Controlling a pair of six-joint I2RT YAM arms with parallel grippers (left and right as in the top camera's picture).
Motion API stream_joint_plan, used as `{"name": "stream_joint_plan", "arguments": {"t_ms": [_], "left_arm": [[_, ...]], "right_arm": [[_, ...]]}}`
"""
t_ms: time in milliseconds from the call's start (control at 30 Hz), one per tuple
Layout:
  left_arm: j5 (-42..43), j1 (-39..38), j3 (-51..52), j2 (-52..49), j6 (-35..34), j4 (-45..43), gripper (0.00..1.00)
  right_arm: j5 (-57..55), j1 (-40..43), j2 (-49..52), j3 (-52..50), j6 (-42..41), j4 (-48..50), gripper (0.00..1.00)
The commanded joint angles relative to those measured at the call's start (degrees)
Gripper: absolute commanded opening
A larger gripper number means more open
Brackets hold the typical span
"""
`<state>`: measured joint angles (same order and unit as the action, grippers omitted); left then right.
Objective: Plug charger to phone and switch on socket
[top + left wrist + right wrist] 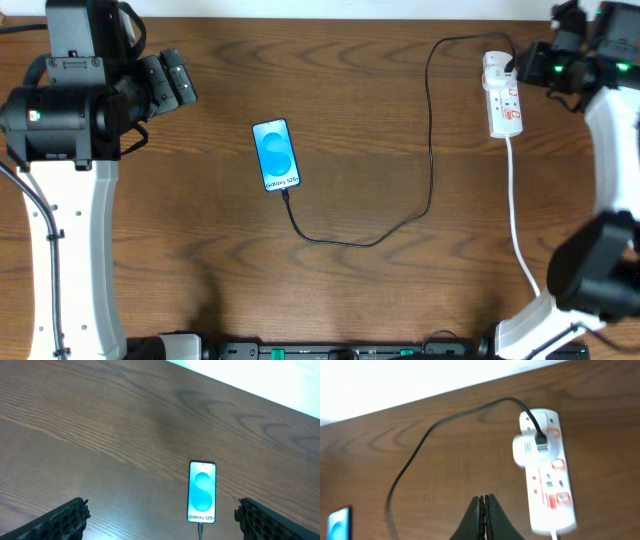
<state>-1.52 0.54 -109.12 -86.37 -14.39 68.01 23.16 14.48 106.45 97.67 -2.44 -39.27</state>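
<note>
The phone (276, 155) lies face up mid-table, its light-blue screen reading "Galaxy S25"; it also shows in the left wrist view (202, 491) and at the edge of the right wrist view (338, 523). The black charger cable (431, 150) runs from the phone's near end, where its tip sits in the port (200, 527), in a loop to a white adapter (527, 450) on the white socket strip (504, 95) (547, 480). My left gripper (160, 520) is open and empty, above the table near the phone. My right gripper (484, 517) is shut and empty, near the strip.
The strip's thick white cord (517, 220) runs down the right side toward the right arm's base. The table's far edge (420, 395) meets a white wall. The left arm's body (60, 110) stands at the far left.
</note>
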Motion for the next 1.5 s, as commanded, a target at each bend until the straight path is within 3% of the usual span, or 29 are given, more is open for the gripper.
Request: {"name": "stream_joint_plan", "arguments": {"t_ms": [0,500,567,633,667,700,733,1100,1467], "left_arm": [[-0.5,0.1,-0.9,0.3,0.1,0.1,0.97],[-0.5,0.1,-0.9,0.3,0.1,0.1,0.97],[-0.5,0.1,-0.9,0.3,0.1,0.2,0.96],[-0.5,0.1,-0.9,0.3,0.1,0.2,0.97],[-0.5,0.1,-0.9,0.3,0.1,0.2,0.97],[-0.5,0.1,-0.9,0.3,0.1,0.2,0.97],[-0.5,0.1,-0.9,0.3,0.1,0.2,0.97],[-0.5,0.1,-0.9,0.3,0.1,0.2,0.97],[-0.5,0.1,-0.9,0.3,0.1,0.1,0.97]], "right_arm": [[-2.2,1.4,-6.1,0.1,1.4,-5.1,0.03],[-3.6,2.6,-25.2,0.1,3.4,-25.3,0.17],[-3.6,2.6,-27.6,0.1,3.4,-26.2,0.27],[-3.6,2.6,-30.2,0.1,3.3,-26.7,0.48],[-3.6,2.6,-31.4,0.1,3.3,-27.0,0.77],[-3.5,2.6,-32.7,0.1,2.9,-27.2,0.91],[-3.5,2.6,-34.1,0.1,2.3,-27.6,0.99],[-3.6,2.6,-45.0,0.1,2.3,-36.3,0.99],[-4.7,2.6,-48.2,0.1,2.4,-37.7,0.99]]}}
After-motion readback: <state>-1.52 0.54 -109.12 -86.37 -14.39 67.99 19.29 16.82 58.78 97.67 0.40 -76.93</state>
